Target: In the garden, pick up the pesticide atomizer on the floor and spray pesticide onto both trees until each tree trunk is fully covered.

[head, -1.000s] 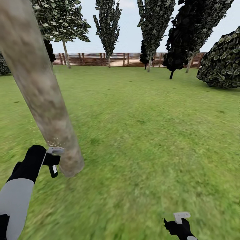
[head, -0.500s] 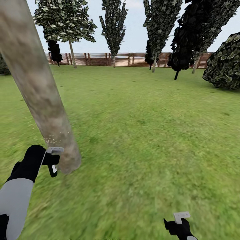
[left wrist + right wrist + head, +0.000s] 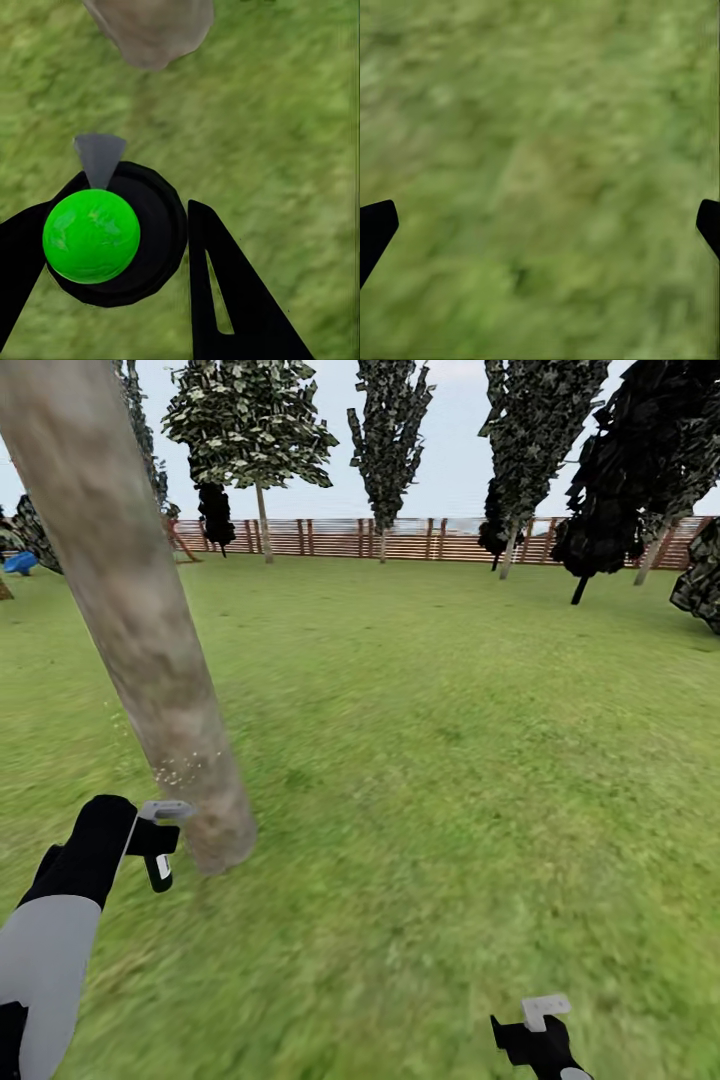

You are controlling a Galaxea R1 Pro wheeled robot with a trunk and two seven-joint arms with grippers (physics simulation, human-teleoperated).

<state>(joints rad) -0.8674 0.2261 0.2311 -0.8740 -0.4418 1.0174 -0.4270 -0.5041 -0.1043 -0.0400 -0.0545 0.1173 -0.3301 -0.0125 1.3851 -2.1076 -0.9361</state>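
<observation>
1. Left wrist view: the spray bottle (image 3: 112, 236) sits clamped between the left gripper (image 3: 120, 247) fingers, nozzle toward the tree trunk (image 3: 154, 30).
2. Pale specks dot the trunk just beside the bottle (image 3: 160, 840).
3. Right gripper (image 3: 540, 225), well apart from the trunk, hangs spread wide over grass (image 3: 540, 112).

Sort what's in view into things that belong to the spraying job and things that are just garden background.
Job:
pesticide atomizer, clamped in the left pincer
tree trunk, speckled with spray droplets near its base

Background:
grass floor
wooden fence
dark narrow trees
blue object at far left
right pincer, open and empty
</observation>
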